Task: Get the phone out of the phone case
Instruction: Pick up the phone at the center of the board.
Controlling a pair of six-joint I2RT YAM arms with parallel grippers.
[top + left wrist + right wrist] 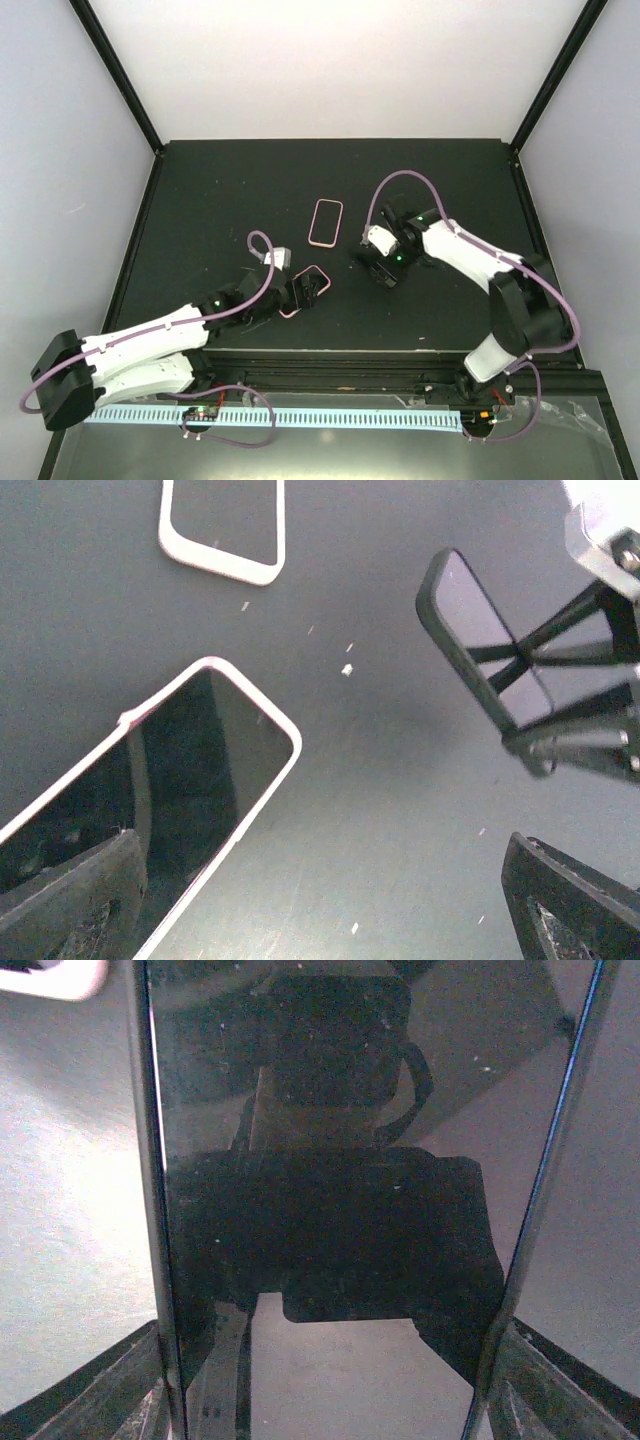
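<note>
Between the fingers of the right gripper [383,262] sits a bare black phone [330,1210], clamped across its width; in the right wrist view its two long edges run down to a finger pad [105,1395] on either side. Seen from the left wrist, that phone juts out of the right gripper at a tilt, its glass mirroring the fingers.

Just beyond and to the left of the right gripper lies an empty pink case [326,222], flat on the dark table [220,190] and touching nothing.

The left gripper [297,296] stands wide, its jaws far apart and closed on nothing. Within that gap, hard against its left finger [75,900], lies a second phone [200,770], seated in a pink-rimmed case [285,780] with the screen up. One end of it overlaps that finger in the left wrist view; whether they touch I cannot tell. The other finger stands well apart from it.
</note>
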